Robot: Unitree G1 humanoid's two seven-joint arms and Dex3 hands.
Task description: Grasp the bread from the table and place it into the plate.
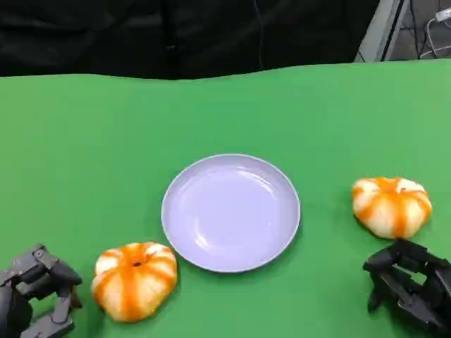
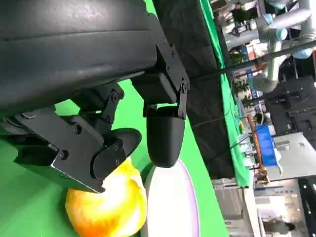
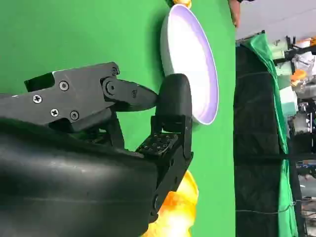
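Two round orange-and-white striped breads lie on the green table. One bread point(image 1: 134, 279) sits just left of the lavender plate point(image 1: 230, 211), the other bread point(image 1: 392, 205) to its right. My left hand point(image 1: 39, 294) rests low at the table's near left, a short gap from the left bread point(image 2: 108, 205), fingers closed and empty. My right hand point(image 1: 410, 284) sits just in front of the right bread point(image 3: 175, 213), also empty with fingers closed. The plate point(image 2: 173, 205) holds nothing. In the right wrist view the plate point(image 3: 190, 61) lies past my fingers point(image 3: 170, 106).
Green cloth point(image 1: 106, 141) covers the table up to a dark backdrop point(image 1: 183, 35) at the far edge. A lab with robot arms and shelves shows beyond the table in the left wrist view.
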